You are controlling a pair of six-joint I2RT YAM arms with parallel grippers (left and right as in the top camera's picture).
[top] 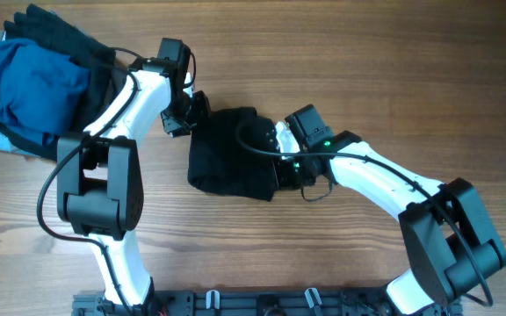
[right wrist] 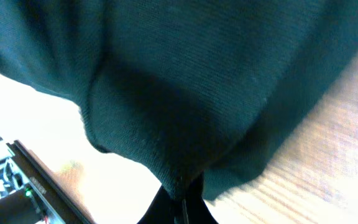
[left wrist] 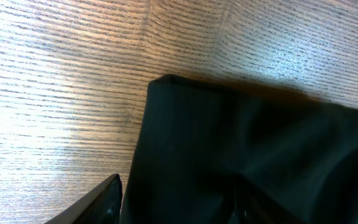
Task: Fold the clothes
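Garment: a black shirt [top: 231, 164], folded into a compact rectangle, lies mid-bench [top: 367, 79] between the two arms.
Step in hand: we judge the fold nearly finished, with both arms working at the bundle's edges.
Right end effector [right wrist: 182, 190]: its fingers are pressed together on a pinch of the black fabric at the bundle's right edge, seen closely from the right wrist.
Left end effector [top: 185, 118]: it sits just beside the bundle's upper-left corner; only one finger tip shows in the left wrist view, but it is partly spread, not gripping.
Next move: we think the right arm must lay its pinched edge flat and let go without dragging the fold loose.
Count: two arms; one folded black garment at centre; one pile [top: 25, 83] at the far left holding at least one blue piece, one black piece and a pale blue edge beneath; we cannot count further.
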